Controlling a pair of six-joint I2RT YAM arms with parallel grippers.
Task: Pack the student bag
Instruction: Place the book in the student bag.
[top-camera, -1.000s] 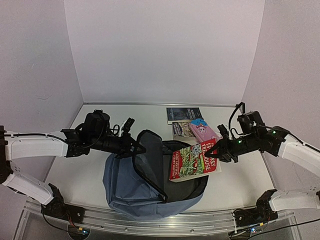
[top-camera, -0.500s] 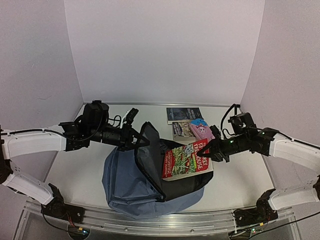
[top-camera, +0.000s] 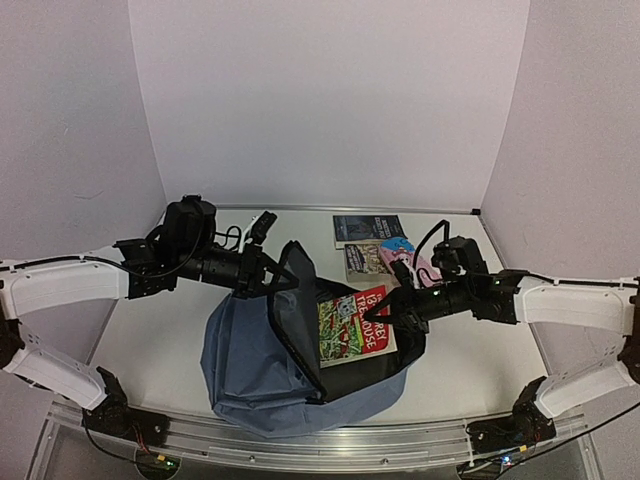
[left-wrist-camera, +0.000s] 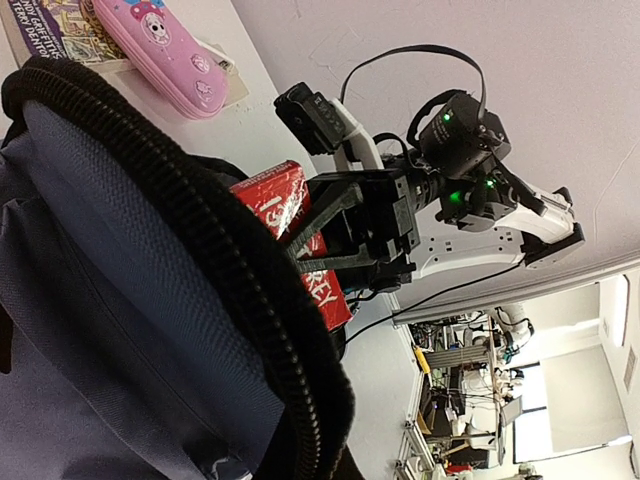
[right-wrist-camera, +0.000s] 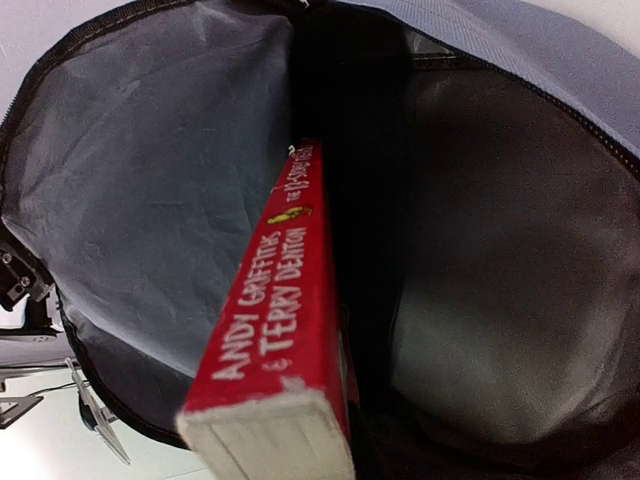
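Observation:
The slate-blue student bag (top-camera: 245, 375) lies at the table's near middle with its mouth facing right. My left gripper (top-camera: 279, 284) is shut on the bag's zipped flap edge (left-wrist-camera: 235, 275) and holds the flap up; its fingers are hidden behind the fabric in the left wrist view. A red book (top-camera: 356, 322) lies across the dark opening, with my right gripper (top-camera: 397, 306) shut on its right end. In the right wrist view the book's red spine (right-wrist-camera: 285, 310) points into the dark lining (right-wrist-camera: 480, 280), beside the grey flap lining (right-wrist-camera: 160, 180).
Behind the bag lie a dark book (top-camera: 367, 229), a second book (top-camera: 364, 263) and a pink pencil case (top-camera: 407, 259). Purple walls close the table at the back and both sides. Bare tabletop (top-camera: 150, 335) shows left of the bag.
My right gripper has moved left with the red book, bringing it further over and into the bag's opening. The left gripper has kept the flap raised, and the bag shifted slightly left.

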